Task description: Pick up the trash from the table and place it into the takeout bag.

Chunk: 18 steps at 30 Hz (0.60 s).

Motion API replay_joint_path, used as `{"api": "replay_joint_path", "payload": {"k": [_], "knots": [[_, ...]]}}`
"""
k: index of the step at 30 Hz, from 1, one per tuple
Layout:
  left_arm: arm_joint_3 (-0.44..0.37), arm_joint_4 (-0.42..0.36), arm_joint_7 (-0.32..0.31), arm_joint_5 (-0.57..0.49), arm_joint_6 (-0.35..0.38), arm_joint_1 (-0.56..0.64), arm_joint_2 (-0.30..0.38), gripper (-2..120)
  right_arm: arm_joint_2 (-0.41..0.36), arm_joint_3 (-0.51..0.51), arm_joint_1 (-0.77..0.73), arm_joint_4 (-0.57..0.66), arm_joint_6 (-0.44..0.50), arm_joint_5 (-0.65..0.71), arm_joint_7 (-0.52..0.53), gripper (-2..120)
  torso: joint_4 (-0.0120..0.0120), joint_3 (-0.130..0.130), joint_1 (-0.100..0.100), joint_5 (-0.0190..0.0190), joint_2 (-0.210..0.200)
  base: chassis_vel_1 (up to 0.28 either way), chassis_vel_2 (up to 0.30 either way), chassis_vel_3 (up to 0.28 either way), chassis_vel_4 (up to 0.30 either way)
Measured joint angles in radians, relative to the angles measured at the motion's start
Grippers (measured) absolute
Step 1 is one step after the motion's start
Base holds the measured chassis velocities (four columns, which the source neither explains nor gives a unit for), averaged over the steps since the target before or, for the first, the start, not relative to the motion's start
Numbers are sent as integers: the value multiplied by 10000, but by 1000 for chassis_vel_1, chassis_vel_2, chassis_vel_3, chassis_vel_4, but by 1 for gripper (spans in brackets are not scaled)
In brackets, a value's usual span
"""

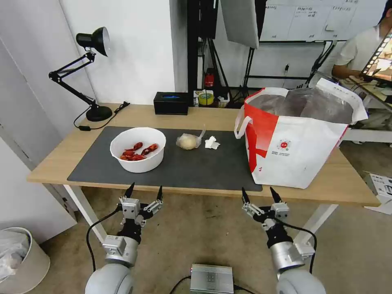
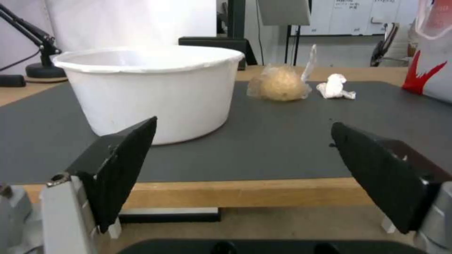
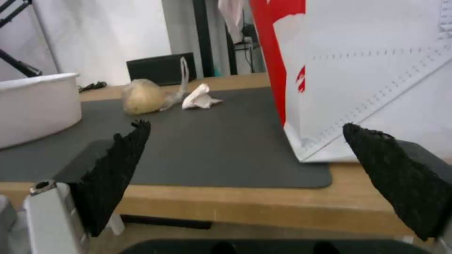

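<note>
On the table's dark mat stands a white bowl holding red shells. Right of it lie a clear bag around a beige lump and a crumpled white tissue. The takeout bag, white with red sides and foil lining, stands open at the mat's right end. My left gripper hangs open just off the table's near edge, below the bowl. My right gripper is open too, near the bag's front corner.
A black desk lamp stands at the back left with its cord on the wood, and a black box sits at the back edge. A white bin is on the floor to the left. A metal box lies between my arms.
</note>
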Motion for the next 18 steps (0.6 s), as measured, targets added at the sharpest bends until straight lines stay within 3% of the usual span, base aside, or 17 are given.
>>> {"api": "replay_joint_path", "payload": {"k": [18], "knots": [[-31,263,395,188,-352,175,-188,100,170,-165,-210,82,163,-180,-101,100,0,0,0,0,0,0,0,0,0]]}}
